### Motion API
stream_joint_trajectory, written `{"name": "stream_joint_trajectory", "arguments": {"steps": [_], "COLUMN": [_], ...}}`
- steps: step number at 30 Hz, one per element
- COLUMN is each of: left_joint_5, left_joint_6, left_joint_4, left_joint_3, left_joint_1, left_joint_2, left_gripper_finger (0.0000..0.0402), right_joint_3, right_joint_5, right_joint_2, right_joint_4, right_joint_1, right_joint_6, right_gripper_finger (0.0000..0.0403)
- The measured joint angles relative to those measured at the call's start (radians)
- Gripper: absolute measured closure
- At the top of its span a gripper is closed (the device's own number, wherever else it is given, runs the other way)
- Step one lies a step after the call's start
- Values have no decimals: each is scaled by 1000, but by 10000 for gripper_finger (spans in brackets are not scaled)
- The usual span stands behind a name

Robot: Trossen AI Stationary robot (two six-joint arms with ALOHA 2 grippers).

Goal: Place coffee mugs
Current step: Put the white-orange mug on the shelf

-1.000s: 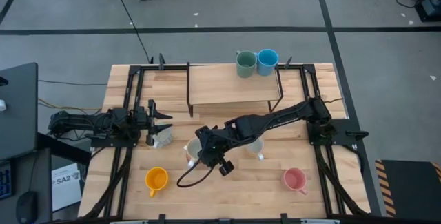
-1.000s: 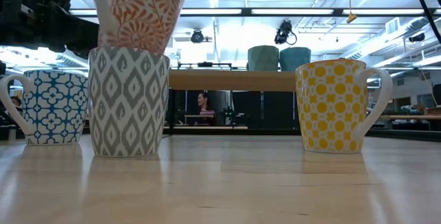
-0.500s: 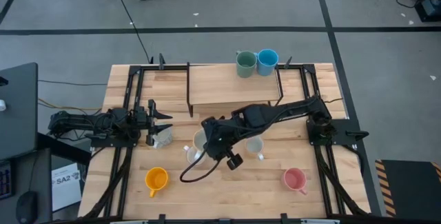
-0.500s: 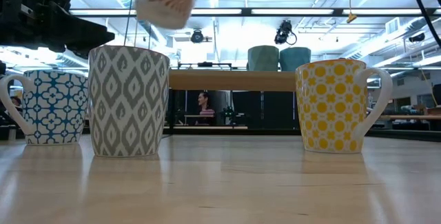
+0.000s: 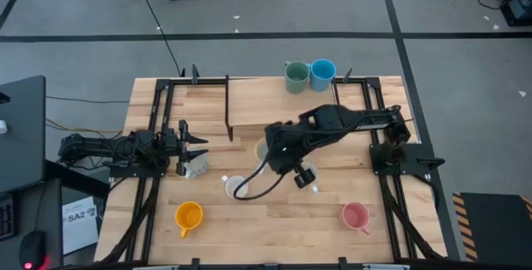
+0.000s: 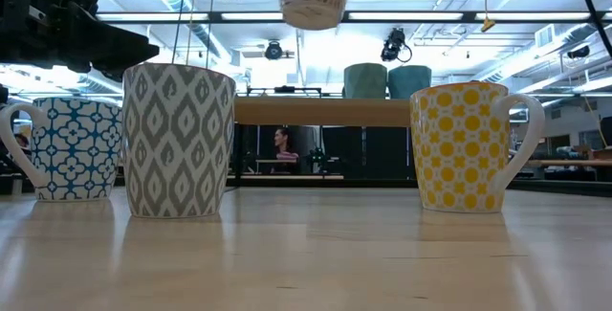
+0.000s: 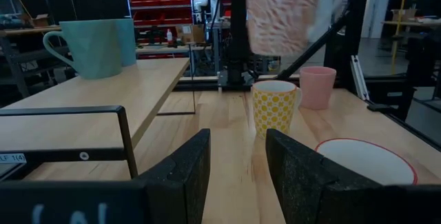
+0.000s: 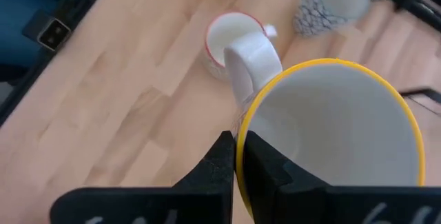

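Right wrist view — right gripper clenched on yellow-rimmed, orange-patterned white mug's rim.

**Crowded middle, open front of the table**

The right arm stretches across the centre of the high view, its gripper pinched on the rim of a lifted mug, so the strip below the raised shelf is blocked. A loose cable loops just below it, passing above a white mug. The shelf carries a green mug and a blue mug at its upper right; its left half lies bare. At centre left the left gripper stands spread above a patterned mug. Along the lower edge, bare wood runs between the orange mug and the pink mug, well apart.
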Motion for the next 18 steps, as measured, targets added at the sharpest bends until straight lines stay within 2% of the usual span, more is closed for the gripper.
{"name": "stream_joint_trajectory", "arguments": {"steps": [9,13,18], "left_joint_5": [0,0,0], "left_joint_6": [0,0,0], "left_joint_4": [0,0,0], "left_joint_3": [0,0,0], "left_joint_1": [0,0,0], "left_joint_2": [0,0,0], "left_gripper_finger": [253,253,253], "right_joint_3": [-1,-1,-2], "right_joint_5": [3,38,51], "right_joint_2": [-108,-152,-208], "right_joint_4": [-111,-154,-150], "right_joint_1": [-39,-62,-101], "right_joint_6": [22,30,25], "right_gripper_finger": [380,380,378]}}
